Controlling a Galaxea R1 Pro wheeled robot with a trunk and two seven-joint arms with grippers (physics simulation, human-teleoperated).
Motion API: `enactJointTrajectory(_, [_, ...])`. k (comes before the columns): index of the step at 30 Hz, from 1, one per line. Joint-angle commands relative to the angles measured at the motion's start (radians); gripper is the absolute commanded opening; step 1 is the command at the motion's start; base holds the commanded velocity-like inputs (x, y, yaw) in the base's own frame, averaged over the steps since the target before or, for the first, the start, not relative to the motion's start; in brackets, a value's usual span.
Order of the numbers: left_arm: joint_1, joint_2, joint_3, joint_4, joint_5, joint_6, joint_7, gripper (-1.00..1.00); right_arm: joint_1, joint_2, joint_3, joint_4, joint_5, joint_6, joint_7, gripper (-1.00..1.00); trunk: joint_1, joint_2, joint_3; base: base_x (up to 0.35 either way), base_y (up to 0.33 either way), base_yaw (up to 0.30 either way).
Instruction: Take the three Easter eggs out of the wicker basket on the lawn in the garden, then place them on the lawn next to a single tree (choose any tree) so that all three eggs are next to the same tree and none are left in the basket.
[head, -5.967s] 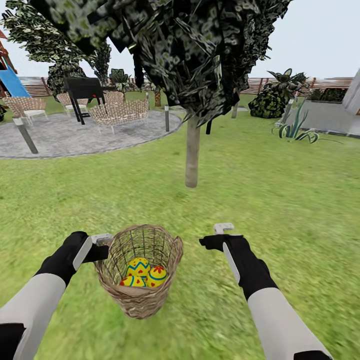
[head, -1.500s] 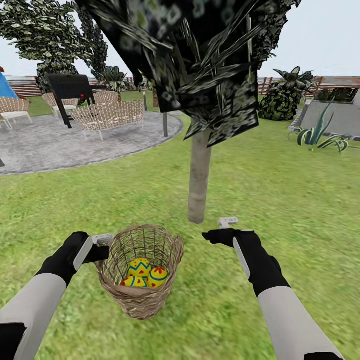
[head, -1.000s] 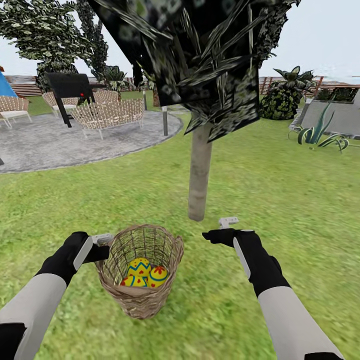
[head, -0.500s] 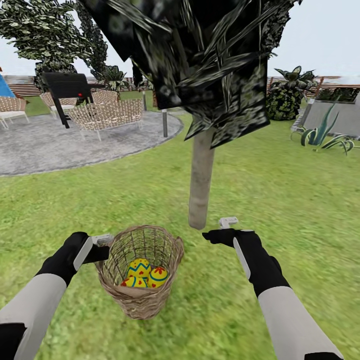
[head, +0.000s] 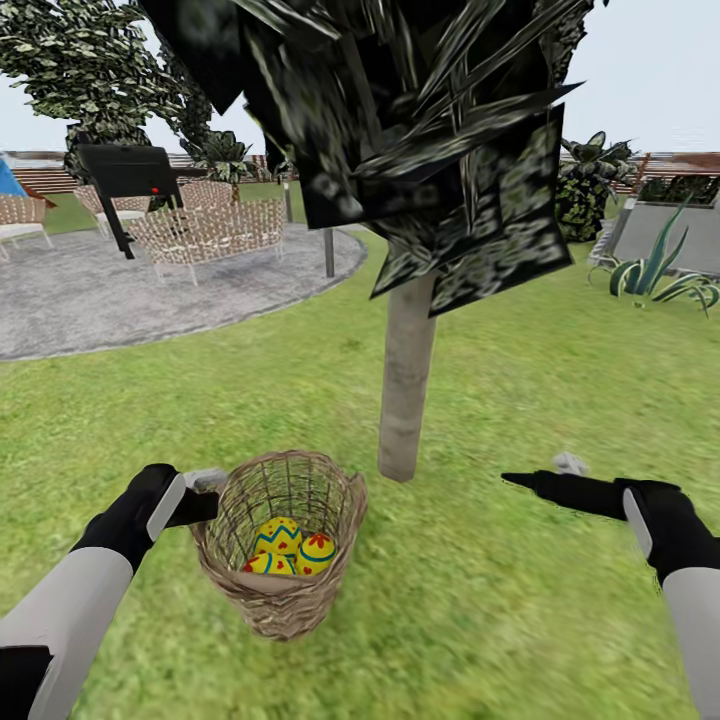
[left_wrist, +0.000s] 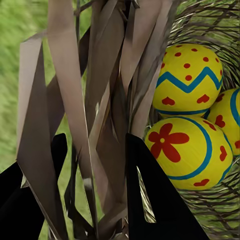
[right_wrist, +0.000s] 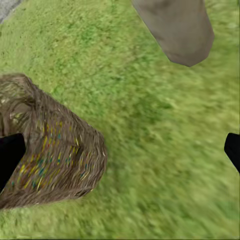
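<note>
The wicker basket (head: 283, 545) hangs just above the lawn (head: 520, 400), carried by the left gripper (head: 203, 487), which is clamped onto the woven wall at the rim; in the left wrist view its dark fingers (left_wrist: 155, 200) sit either side of the wicker strands. All three Easter eggs (head: 288, 548) are in the basket, packed together at the bottom, so no egg has been unloaded yet. The tree (head: 407, 385) with the grey-beige trunk stands just beyond the basket, its foot near the rim on the robot's right, so the carrying part of the job looks about finished and the unloading is the step in hand. The right gripper (head: 545, 478) is held out over bare grass to the right of the trunk, well apart from the basket, and it carries nothing; its two fingertips at opposite edges of the right wrist view suggest the jaws are spread wide, though the head view is too blurred there to confirm. The next move probably calls for setting the basket down or holding it steady, then reaching the free right gripper into the opening, closing on the topmost egg without catching the loose weave, and laying it on the grass at the trunk's foot.
</note>
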Motion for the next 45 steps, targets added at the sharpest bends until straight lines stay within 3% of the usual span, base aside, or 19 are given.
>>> enactJointTrajectory(1, [-0.001,0.001,-0.002,-0.001,0.02,0.003,0.009,-1.0,-0.001,-0.004,-0.014,-0.001,0.009,0.006,0.053,1.0,0.0,0.0,-0.001,0.337,0.0,0.0])
enactJointTrajectory(5, [0.006,-0.001,-0.002,-0.004,0.014,0.001,0.009,-1.0,-0.002,-0.003,-0.032,-0.005,0.008,-0.002,0.074,1.0,0.0,0.0,-0.001,0.168,0.0,0.0])
enactJointTrajectory(9, [0.011,-0.001,-0.001,-0.004,0.004,0.001,0.009,-1.0,-0.002,-0.005,-0.021,-0.001,0.007,-0.003,0.074,1.0,0.0,0.0,-0.001,0.0,0.0,0.0])
enactJointTrajectory(17, [0.012,-0.001,0.003,-0.003,-0.02,0.001,0.006,-1.0,-0.002,-0.004,-0.021,-0.001,0.006,-0.003,0.075,1.0,0.031,-0.056,-0.026,0.0,0.0,0.0])
enactJointTrajectory(18, [0.011,-0.001,0.003,-0.003,0.014,0.001,0.006,-1.0,-0.002,-0.004,-0.021,-0.001,0.006,-0.003,0.075,1.0,0.035,-0.063,-0.029,0.0,0.0,0.0])
enactJointTrajectory(38, [0.012,-0.001,0.008,0.003,0.017,0.0,0.004,-1.0,-0.002,-0.005,-0.022,0.0,0.006,-0.003,0.075,1.0,0.112,-0.203,-0.092,0.0,0.0,0.0])
enactJointTrajectory(45, [0.012,-0.001,0.009,0.0,0.017,0.0,0.005,-1.0,-0.003,-0.005,-0.022,0.0,0.006,-0.003,0.075,1.0,0.112,-0.203,-0.092,0.029,0.0,0.0])
